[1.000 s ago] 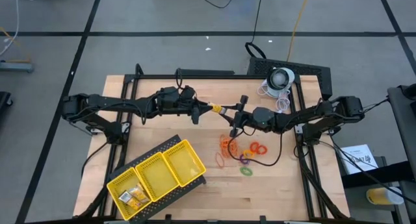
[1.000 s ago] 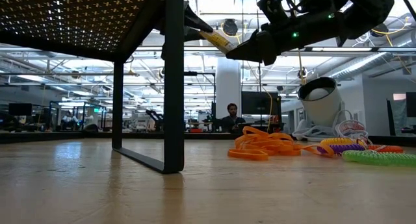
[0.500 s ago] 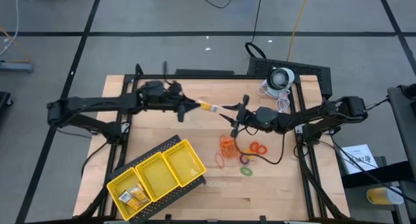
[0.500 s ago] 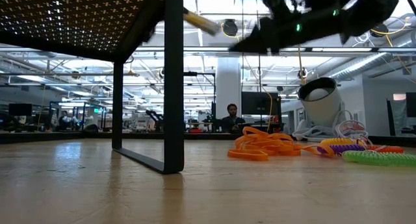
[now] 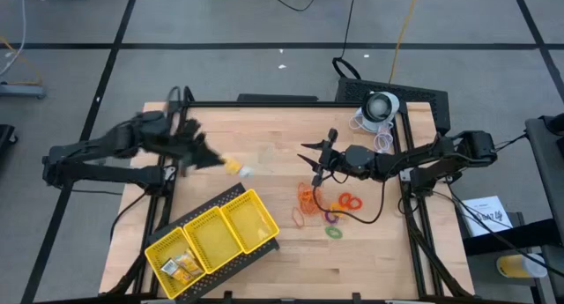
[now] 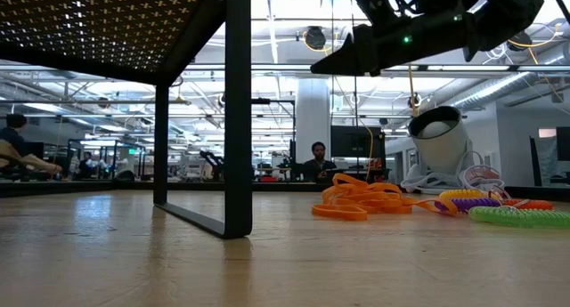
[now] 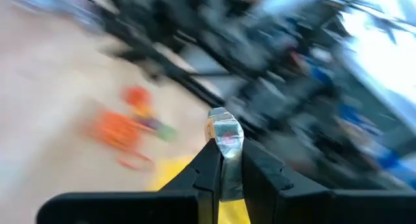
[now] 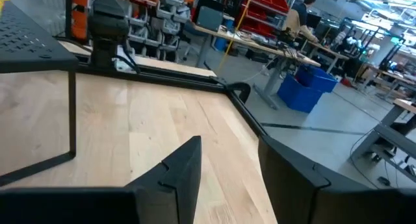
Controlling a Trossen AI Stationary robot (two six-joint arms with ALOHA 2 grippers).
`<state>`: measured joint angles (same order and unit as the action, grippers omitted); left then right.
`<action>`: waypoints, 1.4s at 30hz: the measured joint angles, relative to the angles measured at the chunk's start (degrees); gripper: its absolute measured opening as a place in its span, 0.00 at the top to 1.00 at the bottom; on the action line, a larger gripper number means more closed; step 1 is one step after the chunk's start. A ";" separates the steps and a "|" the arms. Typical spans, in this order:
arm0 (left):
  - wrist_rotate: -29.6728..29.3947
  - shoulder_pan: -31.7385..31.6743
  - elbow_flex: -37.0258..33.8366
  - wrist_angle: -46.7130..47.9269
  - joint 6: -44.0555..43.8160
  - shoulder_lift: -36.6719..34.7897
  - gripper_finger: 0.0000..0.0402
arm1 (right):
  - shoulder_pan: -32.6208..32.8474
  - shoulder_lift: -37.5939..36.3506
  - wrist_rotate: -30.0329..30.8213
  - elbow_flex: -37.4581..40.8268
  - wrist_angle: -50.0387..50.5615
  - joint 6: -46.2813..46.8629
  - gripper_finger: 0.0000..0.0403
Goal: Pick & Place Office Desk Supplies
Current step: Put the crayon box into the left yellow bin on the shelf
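The left pincer (image 5: 231, 167) has swung away from the right pincer (image 5: 308, 159) toward the left side of the counter (image 5: 273, 251), carrying a small yellow piece (image 7: 222, 134) clamped between its fingers. It now hangs just beyond the far corner of the yellow tray (image 5: 211, 235), whose end compartment holds more yellow pieces (image 5: 181, 266). The right pincer hovers mid-counter, fingers apart and empty, above the orange bands (image 5: 308, 196). Colored rings (image 5: 346, 202) lie just past them, nearer the right arm's base, with a white lamp (image 5: 382, 106) at the counter's far edge.
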<state>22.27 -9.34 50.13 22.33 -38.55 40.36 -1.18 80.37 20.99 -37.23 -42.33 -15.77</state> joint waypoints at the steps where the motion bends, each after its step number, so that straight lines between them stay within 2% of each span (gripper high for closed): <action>1: 2.75 0.69 0.00 1.19 -1.15 -1.98 0.88 | -0.01 0.01 0.00 0.00 -0.01 -0.07 0.65; 4: 7.32 4.05 0.00 5.33 -4.52 -6.94 0.88 | -0.03 0.01 0.06 0.00 -0.26 -0.11 0.65; 9: 8.63 12.05 0.00 11.68 -9.87 -13.62 0.88 | -0.03 0.01 0.09 -0.02 -0.25 -0.08 0.65; 11: 7.12 14.74 0.00 16.52 -12.59 -15.89 0.88 | -0.03 0.01 0.09 0.00 -0.24 -0.05 0.65; 16: -0.87 19.68 0.00 28.65 -20.65 -19.81 0.88 | -0.03 0.01 0.15 -0.02 -0.28 -0.01 0.65; 20: -0.91 21.92 0.00 32.48 -30.47 -20.93 0.88 | -0.03 0.01 0.15 -0.02 -0.28 0.06 0.65; 23: 0.92 23.00 0.11 30.01 -34.55 -21.08 0.88 | -0.03 0.01 0.04 -0.02 -0.28 0.06 0.65; 27: 0.08 23.76 2.60 29.72 -34.89 -19.86 0.88 | -0.56 0.01 0.00 -0.02 -0.52 0.06 0.65; 33: 1.26 25.58 3.30 25.02 -35.42 -14.06 0.88 | -1.43 0.01 -0.02 -0.04 -0.70 0.06 0.65; 38: 3.85 32.23 3.30 24.59 -39.93 -8.01 0.88 | -1.94 0.01 -0.02 -0.04 -0.70 0.11 0.65; 42: -0.59 39.72 3.90 25.32 -47.85 -6.62 0.88 | -2.02 0.01 -0.04 -0.04 -0.70 0.11 0.65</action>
<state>21.67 30.38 54.03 47.65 -86.40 33.74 -3.20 80.38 20.95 -37.28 -43.03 -15.66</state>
